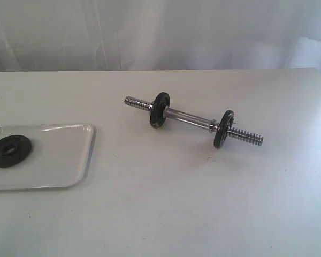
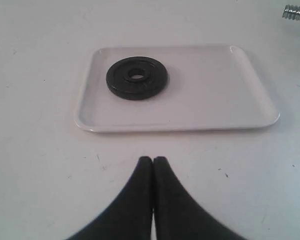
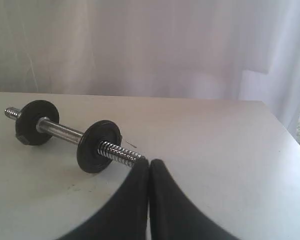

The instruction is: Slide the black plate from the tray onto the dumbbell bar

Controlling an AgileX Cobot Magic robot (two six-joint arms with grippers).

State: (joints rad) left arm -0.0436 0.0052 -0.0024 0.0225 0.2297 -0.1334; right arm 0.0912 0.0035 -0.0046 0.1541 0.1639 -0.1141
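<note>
Left pincer (image 2: pixel 153 160) and right pincer (image 3: pixel 149 162) are pressed closed (empty), the black plate (image 2: pixel 118 85) flat in the tray (image 2: pixel 215 90)

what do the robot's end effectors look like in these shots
Only the wrist views show them. The left end effector and right end effector look alike: two smooth matte black fingers each, broad at the base, curving to narrow rounded tips. No cables, markings or arm links are visible.

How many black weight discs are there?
3. One flat black metal disc lies in the glossy white tray; a second disc and a third disc stand on the chrome steel bar.
</note>
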